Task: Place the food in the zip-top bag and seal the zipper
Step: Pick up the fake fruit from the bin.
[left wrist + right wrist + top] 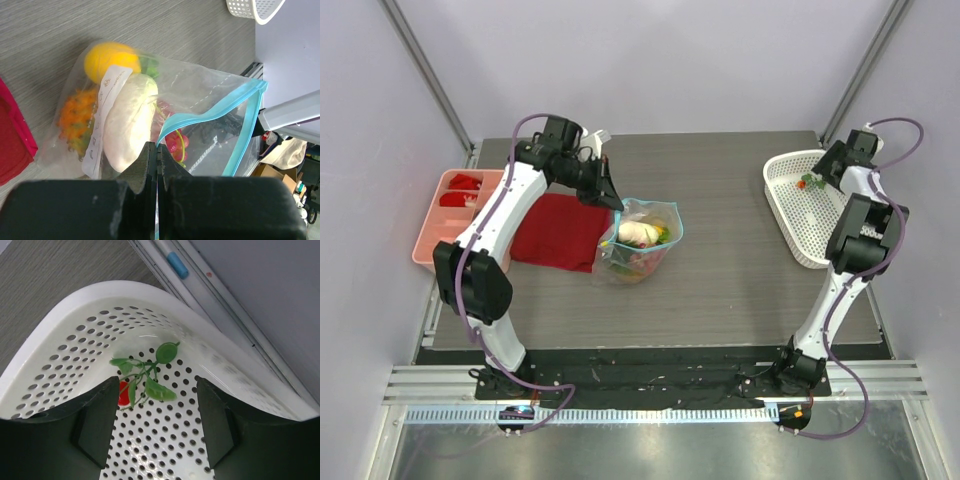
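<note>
Left gripper (152,165): I read the jaws as pressed flat together, pinching the teal zipper (210,112) at one corner of the zip-top bag (200,95). The mouth gapes, its two teal strips apart.

The bag is clear and crinkly and lies mid-table. Through it I see a round orange (110,59), a cream-white radish (130,120), an orange pineapple (77,120) and a small red-green bit (176,142). A white label (102,120) runs across its face.

In the top view a red cloth (555,230) sits at the bag's 9 o'clock, with a pink tray (430,235) beyond it.

Right gripper (155,425): jaws wide apart, holding nothing, over the white basket (60,330) at the table's 3 o'clock. A green-leafed red piece (145,380) lies on the basket floor between the fingers
</note>
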